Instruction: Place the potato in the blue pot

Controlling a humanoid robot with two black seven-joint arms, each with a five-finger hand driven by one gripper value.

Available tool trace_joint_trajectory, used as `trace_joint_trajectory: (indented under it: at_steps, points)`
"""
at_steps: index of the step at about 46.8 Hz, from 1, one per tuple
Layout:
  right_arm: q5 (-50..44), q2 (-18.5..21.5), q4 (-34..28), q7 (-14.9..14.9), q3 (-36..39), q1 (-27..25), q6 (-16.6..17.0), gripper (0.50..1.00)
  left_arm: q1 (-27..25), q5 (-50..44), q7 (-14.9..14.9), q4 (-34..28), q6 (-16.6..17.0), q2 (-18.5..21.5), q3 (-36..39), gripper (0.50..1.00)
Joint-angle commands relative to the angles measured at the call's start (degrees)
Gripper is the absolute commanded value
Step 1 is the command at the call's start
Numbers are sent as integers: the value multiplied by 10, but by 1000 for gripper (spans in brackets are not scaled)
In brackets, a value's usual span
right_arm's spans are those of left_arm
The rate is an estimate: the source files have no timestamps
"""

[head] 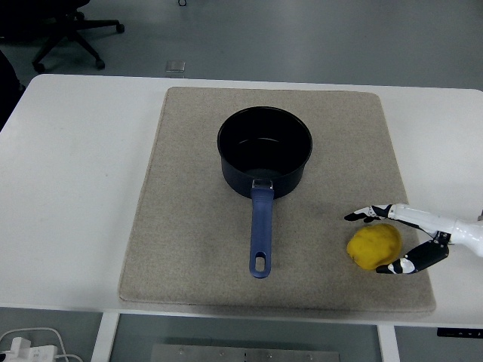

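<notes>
Here I see the potato [373,246] lying on the mat [189,226], near the mat's front right corner and well apart from the pot [264,151]. My right hand [404,237] comes in from the table's right edge and sits just beside the potato on its right. The fingers [366,214] are spread and hold nothing: the upper ones reach over the potato's far side, while the thumb [400,265] points toward its near side. I cannot tell whether any fingertip touches the potato.

The pot stands upright near the mat's centre, closer to the far edge. Its inside is dark and nothing shows in it. The handle [260,230] runs toward the mat's front edge and ends short of it, its hanging hole at the near end.

The mat covers the middle of the table [75,188]. An office chair [68,30] stands on the floor beyond the table's far left corner.
</notes>
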Motion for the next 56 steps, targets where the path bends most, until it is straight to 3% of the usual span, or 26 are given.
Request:
trace_joint_trajectory:
  at_steps: [1,9,13,16,56]
  points:
    - [0,1,0,4,-4,0,-4,795,0,0,0,0,0,0,0,996]
    - [0,2,-1,8,-4,0,-14,711,0,0,0,0,0,0,0,996]
    - [0,3,-1,8,-4,0,-24,611,0,0,0,0,0,0,0,996]
    - [0,3,-2,8,-4,0,-28,505,0,0,0,0,0,0,0,996]
    - [8,7,-12,8,2,2,-29,500,0,0,0,0,0,0,0,996]
